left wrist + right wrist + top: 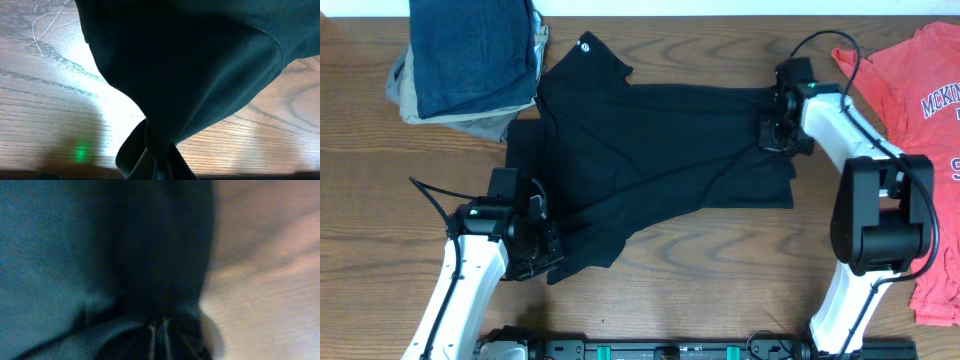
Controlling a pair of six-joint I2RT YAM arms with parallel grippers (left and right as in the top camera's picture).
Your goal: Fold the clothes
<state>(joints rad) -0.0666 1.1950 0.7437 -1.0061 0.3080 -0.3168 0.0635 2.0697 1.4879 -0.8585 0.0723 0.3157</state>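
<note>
Black T-shirt [660,150] lies mid-table, spread wide and creased, with a fold line running diagonally across it. A small white mark [585,43] sits on its top-left tip. Both grippers have hold of it at opposite corners.

Left gripper [542,250] is on the shirt's near-left corner, closed tight with the cloth pinched between its fingers. Right gripper [772,130] is on the far-right edge, also clamped on black cloth.

Coral-red T-shirt [920,110] with navy lettering lies flat at the right edge of the table [700,290], partly out of frame and well apart from the black one. The right arm crosses between the two.

A stack of folded clothes [470,60] sits at top left, blue denim on grey and khaki pieces, its right edge just beside the black shirt's tip.

The overhead view gives the layout but hides both pinches under the gripper bodies. The left wrist view shows the cloth gathered into a narrow bunch at the jaws and hanging clear of the wood, plus a green glow [80,152] on the tabletop. The right wrist view is blurred. Dark cloth funnels into the closed jaws, with bare wood to the right.
</note>
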